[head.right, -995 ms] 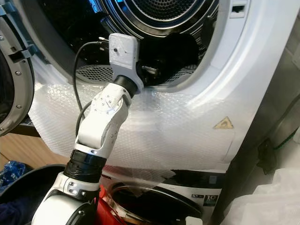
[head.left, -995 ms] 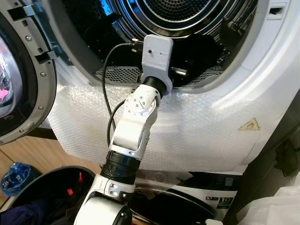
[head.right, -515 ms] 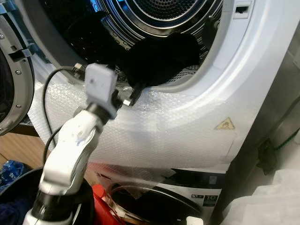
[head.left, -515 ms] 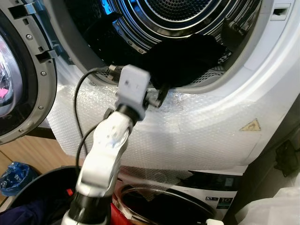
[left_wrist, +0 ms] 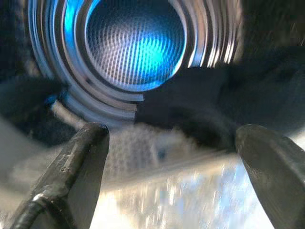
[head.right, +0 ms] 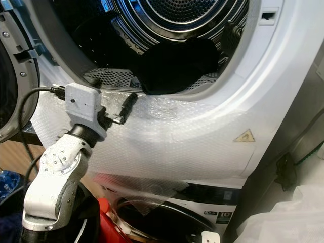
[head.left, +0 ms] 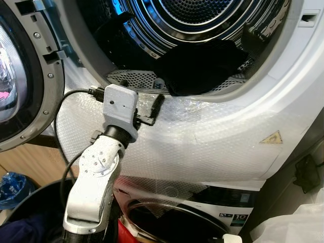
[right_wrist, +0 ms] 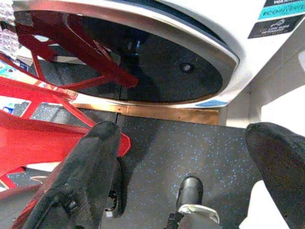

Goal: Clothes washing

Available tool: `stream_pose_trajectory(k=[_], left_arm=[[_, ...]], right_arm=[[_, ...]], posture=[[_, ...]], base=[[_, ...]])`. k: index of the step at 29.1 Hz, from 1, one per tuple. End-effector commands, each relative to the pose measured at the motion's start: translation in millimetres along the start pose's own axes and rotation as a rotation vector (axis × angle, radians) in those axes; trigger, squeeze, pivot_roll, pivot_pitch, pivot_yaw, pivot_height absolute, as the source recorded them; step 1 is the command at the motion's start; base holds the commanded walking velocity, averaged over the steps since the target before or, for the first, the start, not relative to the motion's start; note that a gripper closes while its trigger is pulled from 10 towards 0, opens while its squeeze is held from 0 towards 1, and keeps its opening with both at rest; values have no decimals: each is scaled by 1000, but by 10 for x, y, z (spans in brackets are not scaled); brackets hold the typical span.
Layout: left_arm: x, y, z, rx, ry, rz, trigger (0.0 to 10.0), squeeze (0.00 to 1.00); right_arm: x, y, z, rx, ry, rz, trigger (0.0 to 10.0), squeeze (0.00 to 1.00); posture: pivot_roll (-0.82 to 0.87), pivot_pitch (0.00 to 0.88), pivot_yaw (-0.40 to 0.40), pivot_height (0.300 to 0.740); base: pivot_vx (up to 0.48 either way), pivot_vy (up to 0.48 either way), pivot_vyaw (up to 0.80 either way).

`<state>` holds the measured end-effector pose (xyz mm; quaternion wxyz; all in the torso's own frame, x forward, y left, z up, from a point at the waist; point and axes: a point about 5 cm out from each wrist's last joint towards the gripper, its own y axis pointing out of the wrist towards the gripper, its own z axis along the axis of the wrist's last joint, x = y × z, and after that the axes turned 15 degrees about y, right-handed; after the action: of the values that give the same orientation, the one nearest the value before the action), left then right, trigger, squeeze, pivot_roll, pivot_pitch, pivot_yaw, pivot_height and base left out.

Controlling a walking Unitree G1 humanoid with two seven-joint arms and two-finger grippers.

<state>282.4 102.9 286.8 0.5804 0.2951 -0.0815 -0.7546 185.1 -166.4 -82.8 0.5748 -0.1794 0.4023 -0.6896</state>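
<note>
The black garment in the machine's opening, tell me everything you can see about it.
The black garment is a dark, soft-looking crumpled heap with no visible print or seams. It lies at the bottom front of the open drum, slumped on the perforated grey lip of the door opening, wholly inside the edge. Nothing holds it: the left claw sits apart from it, open and empty, just below and to the robot's left against the bubble wrap.

On the white upper machine (head.left: pixel 283 91) I see a yellow warning triangle (head.left: pixel 271 137). The lower machine (head.left: pixel 202 215) has a dark label with the number "10" (head.left: pixel 240 218); I cannot read its smaller words.
</note>
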Motion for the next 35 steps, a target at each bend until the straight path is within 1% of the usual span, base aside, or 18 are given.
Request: stream_pose_trajectory(k=[1, 2, 3, 4, 8, 9, 10, 12, 16, 17, 18, 19, 21, 25, 29, 30, 33, 35], left_arm=[[-50, 54, 74, 50, -24, 23, 10000, 0], [-48, 79, 96, 62, -45, 24, 10000, 0], [-38, 110, 122, 76, -94, 25, 10000, 0], [-8, 172, 148, 83, -169, 21, 10000, 0], [11, 260, 125, 50, -232, 39, 10000, 0], [16, 288, 84, 15, -268, 51, 10000, 0], [16, 288, 84, 15, -268, 51, 10000, 0], [36, 323, 48, -15, -306, 46, 10000, 0], [51, 392, 37, -40, -324, 29, 10000, 0], [34, 424, 36, -56, -344, 45, 10000, 0], [34, 424, 36, -56, -344, 45, 10000, 0], [-1, 442, 24, -79, -389, 87, 10000, 0], [-10, 444, 14, -94, -394, 90, 10000, 0], [31, 432, -26, -125, -428, 68, 10000, 0], [113, 425, -55, -157, -427, -10, 9922, 0], [131, 429, -53, -164, -413, -30, 0, 0], [154, 431, -56, -170, -402, -48, 0, 0], [192, 431, -42, -169, -418, -76, 0, 0]], right_arm=[[-53, 6, -17, -16, -10, 17, 10000, 0], [-53, 6, -17, -17, -11, 17, 10000, 0], [-50, 6, -17, -18, -12, 17, 10000, 0], [-47, 5, -20, -19, -13, 17, 10000, 0], [-42, 6, -16, -19, -14, 17, 10000, 0], [-36, 6, -12, -18, -15, 16, 10000, 0], [-36, 6, -12, -18, -15, 16, 10000, 0], [-24, 6, -6, -17, -14, 13, 10000, 0], [-8, 4, -3, -17, -12, 9, 10000, 0], [-2, 2, -9, -18, -12, 9, 10000, 0], [-2, 2, -9, -18, -12, 9, 10000, 0], [1, 0, -13, -18, -11, 8, 10000, 0], [6, -3, -23, -20, -13, 7, 10000, 0], [17, -9, -42, -25, -18, 6, 10000, 0], [5, -8, -45, -27, -22, 8, 10000, 0], [-6, -4, -37, -24, -21, 10, 10000, 0], [-16, -2, -32, -23, -20, 11, 10000, 0], [-24, -1, -32, -22, -19, 12, 10000, 0]], posture=[[187, 0, 56, 740], [187, 0, 53, 740], [184, 0, 53, 740], [181, 0, 50, 740], [173, 0, 51, 740], [170, 0, 51, 740], [170, 0, 51, 740], [166, 0, 49, 740], [161, 0, 49, 740], [159, 0, 49, 740], [159, 0, 49, 740], [158, 0, 49, 740], [157, 0, 48, 740], [153, 0, 51, 740], [150, 0, 57, 740], [148, 0, 59, 740], [145, 0, 63, 740], [142, 0, 65, 740]], base=[[0, 0, 0], [0, 0, 0], [0, 0, 0], [0, 0, 0], [0, 0, 0], [0, 0, 0], [0, 0, 0], [0, 0, 0], [0, 0, 0], [0, 0, 0], [0, 0, 0], [0, 0, 0], [0, 0, 0], [0, 0, 0], [0, 0, 0], [0, 0, 0], [0, 0, 0], [0, 0, 0]])
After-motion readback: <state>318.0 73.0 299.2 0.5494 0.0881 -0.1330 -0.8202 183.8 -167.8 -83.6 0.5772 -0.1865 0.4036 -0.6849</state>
